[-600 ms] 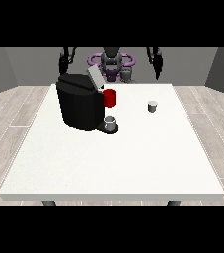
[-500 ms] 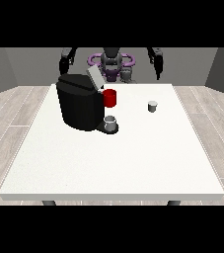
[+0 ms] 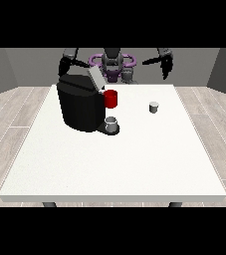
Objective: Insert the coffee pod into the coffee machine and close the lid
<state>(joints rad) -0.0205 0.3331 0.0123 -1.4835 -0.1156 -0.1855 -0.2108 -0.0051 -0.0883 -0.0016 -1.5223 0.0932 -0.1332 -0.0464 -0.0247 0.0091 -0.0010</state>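
The black coffee machine [image 3: 80, 107] stands on the left half of the white table [image 3: 114, 164], with its grey lid [image 3: 95, 78] tilted up and open. It has a red part [image 3: 111, 98] on its front and a grey cup [image 3: 112, 123] on its drip base. The coffee pod [image 3: 154, 106], a small grey cylinder, stands upright on the table to the right of the machine. The hand at the view's right [image 3: 168, 67] hangs in the air behind the table's far edge, fingers pointing down, holding nothing. The hand at the view's left [image 3: 63, 66] is raised behind the machine and partly hidden by it.
The robot's torso [image 3: 113, 64] with a purple ring stands behind the table's far edge. White table surface stretches from the machine and pod to the near edge. Wooden floor surrounds the table.
The arm at the view's right has spread a little outward from the torso. The hand at the view's right has shifted slightly right and down. Machine, lid and pod have not moved.
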